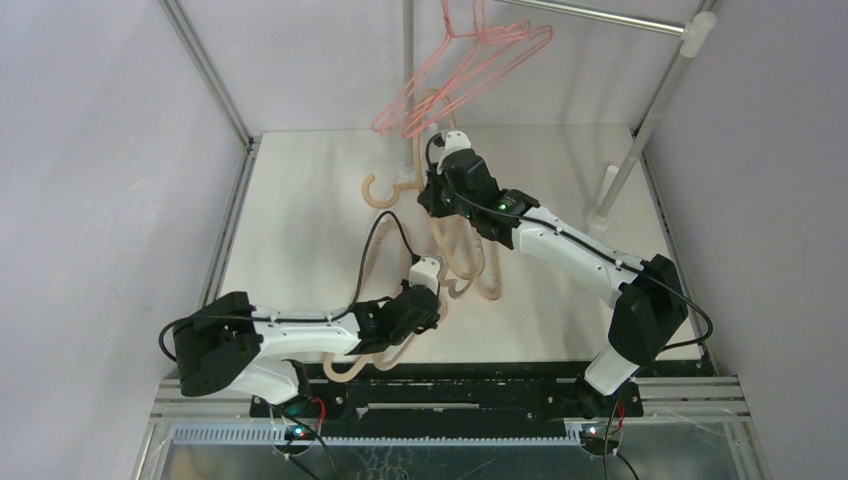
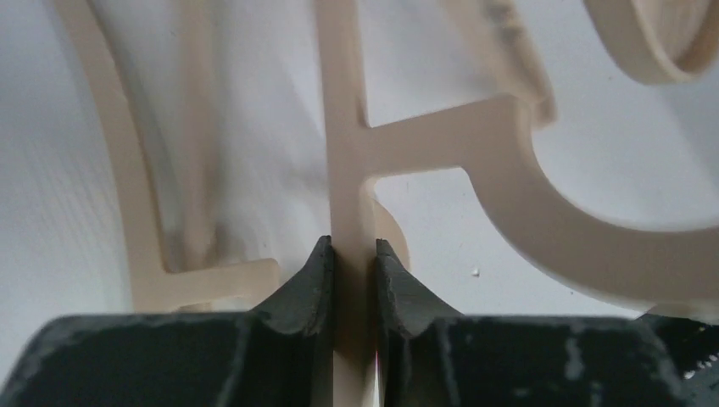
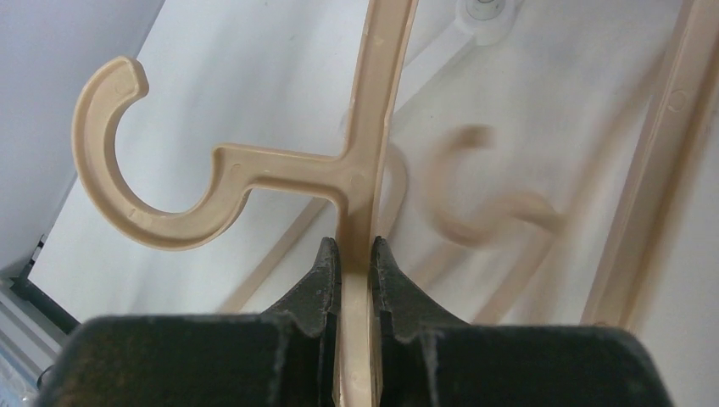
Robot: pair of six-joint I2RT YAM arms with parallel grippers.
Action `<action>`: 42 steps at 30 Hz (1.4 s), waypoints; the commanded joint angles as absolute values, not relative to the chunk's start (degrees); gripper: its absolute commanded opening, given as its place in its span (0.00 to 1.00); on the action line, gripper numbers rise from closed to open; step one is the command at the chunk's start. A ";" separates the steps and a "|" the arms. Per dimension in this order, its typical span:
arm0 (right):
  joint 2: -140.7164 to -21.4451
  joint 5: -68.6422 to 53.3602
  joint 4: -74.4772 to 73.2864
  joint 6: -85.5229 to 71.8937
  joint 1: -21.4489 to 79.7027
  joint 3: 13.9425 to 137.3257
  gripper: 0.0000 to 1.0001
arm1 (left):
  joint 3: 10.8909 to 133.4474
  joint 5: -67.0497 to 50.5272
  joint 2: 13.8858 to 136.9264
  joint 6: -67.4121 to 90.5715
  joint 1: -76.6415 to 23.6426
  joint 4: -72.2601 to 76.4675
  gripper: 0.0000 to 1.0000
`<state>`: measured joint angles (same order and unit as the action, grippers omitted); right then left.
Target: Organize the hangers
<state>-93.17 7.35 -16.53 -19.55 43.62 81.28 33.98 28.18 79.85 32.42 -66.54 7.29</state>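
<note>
Hangers (image 1: 488, 275), Mira: where are they now?

Leo, the pink wire hangers (image 1: 415, 115) hang from the rack rod (image 1: 590, 15) at the back. The beige ones are lower. Some lie in a loose pile on the desk (image 1: 300, 220), and one is raised above it.

And the arms?

The right gripper (image 3: 356, 246) is clamped on the raised beige hanger (image 3: 254, 170), on the straight bar just under the hook's stem. The left gripper (image 2: 353, 246) has both fingers pressed on the bar of the near beige hanger (image 2: 441, 136), beside its hook, low over the desk.

How to do this step well?

I think the right arm should turn the mouth of the hook toward the rod and lower it over, not push. The left should lift slowly, because the pile looks tangled and other hangers may come with it.

How many of each?

Pink: at least two. The wires overlap, so I cannot tell more. Beige: two held and at least two more lying, though the arms hide a part. One rod.
</note>
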 commanded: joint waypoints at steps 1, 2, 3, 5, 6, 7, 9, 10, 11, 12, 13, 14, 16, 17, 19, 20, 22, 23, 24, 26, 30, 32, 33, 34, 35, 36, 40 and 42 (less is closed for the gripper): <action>-89.86 7.46 -14.59 -18.13 43.86 84.14 0.05 | 36.05 29.86 79.10 32.41 -66.76 9.63 0.03; -89.62 7.25 -14.56 -18.19 43.90 83.99 0.05 | 36.04 30.07 78.91 32.32 -66.76 9.32 0.00; -89.56 7.01 -14.43 -18.18 43.79 83.94 0.05 | 35.97 30.18 78.52 31.94 -66.79 9.01 0.00; -89.60 6.83 -14.30 -18.12 43.69 83.81 0.05 | 35.76 30.65 77.04 31.74 -66.74 8.28 0.00; -89.91 6.44 -14.10 -18.15 43.56 83.66 0.05 | 35.45 30.97 75.93 31.61 -66.71 8.03 0.00; -90.31 6.23 -13.90 -18.31 43.24 83.51 0.05 | 34.97 31.28 74.70 31.59 -66.72 7.94 0.00; -91.34 6.13 -13.37 -18.60 42.80 83.09 0.05 | 34.24 32.05 72.42 31.41 -66.75 7.87 0.00; -91.96 6.14 -13.25 -18.78 42.54 82.80 0.05 | 34.01 32.31 71.50 31.24 -66.71 7.62 0.00; -92.69 6.03 -12.79 -18.99 42.17 82.50 0.05 | 33.94 32.64 70.67 31.01 -66.76 7.09 0.00; -93.51 5.72 -12.44 -19.35 41.78 82.27 0.05 | 33.99 32.86 70.12 30.78 -66.75 6.46 0.00; -94.37 5.54 -12.06 -19.46 41.35 82.00 0.05 | 34.09 33.06 69.55 30.72 -66.74 5.90 0.00; -95.23 5.70 -11.74 -19.46 41.01 81.90 0.05 | 34.18 33.14 69.09 30.49 -66.75 5.43 0.00; -96.72 7.34 -10.89 -19.14 40.21 81.59 0.05 | 34.27 33.49 68.24 30.22 -66.72 4.84 0.00; -97.22 8.75 -10.35 -19.04 39.72 81.29 0.04 | 34.36 33.76 68.04 30.01 -66.71 4.57 0.00; -97.64 10.87 -8.79 -18.99 38.44 80.03 0.04 | 34.59 34.14 67.94 29.57 -66.75 4.04 0.00; -97.66 12.33 -8.05 -19.02 37.74 79.42 0.04 | 34.70 34.26 68.01 29.54 -66.71 3.76 0.00; -97.26 14.68 -7.21 -19.03 36.17 77.48 0.04 | 34.57 34.28 68.30 29.58 -66.71 3.74 0.00; -96.73 14.96 -7.05 -19.45 35.14 76.41 0.04 | 34.48 34.28 68.48 29.57 -66.72 3.77 0.00; -95.92 14.65 -7.00 -20.02 33.62 75.11 0.04 | 34.46 34.20 68.74 29.61 -66.75 3.78 0.00; -93.25 13.40 -6.38 -20.75 31.86 71.95 0.04 | 34.31 34.29 69.30 29.62 -66.75 3.95 0.00; -86.98 11.38 -6.85 -21.32 29.53 65.93 0.04 | 33.83 33.78 70.42 29.38 -66.39 4.81 0.00; -83.34 9.79 -6.83 -22.03 28.18 62.82 0.04 | 33.46 33.22 70.93 29.34 -66.11 5.54 0.00; -81.39 8.39 -6.61 -22.51 27.37 61.44 0.04 | 33.36 33.10 71.13 29.40 -65.95 5.68 0.00; -79.39 6.74 -6.43 -23.17 26.43 60.22 0.04 | 33.32 33.01 71.30 29.36 -65.85 5.75 0.00; -77.36 4.89 -6.47 -23.46 25.34 59.39 0.04 | 33.31 32.92 71.43 29.31 -65.79 5.79 0.00; -75.49 2.90 -6.49 -24.04 24.21 58.62 0.04 | 33.24 32.95 71.35 29.35 -65.74 5.84 0.00; -68.89 -5.46 -7.42 -25.78 19.42 57.27 0.04 | 33.09 32.95 71.19 29.01 -65.74 6.23 0.00; -66.54 -9.96 -8.82 -26.88 16.93 57.25 0.04 | 33.05 33.04 71.32 28.92 -65.70 6.37 0.00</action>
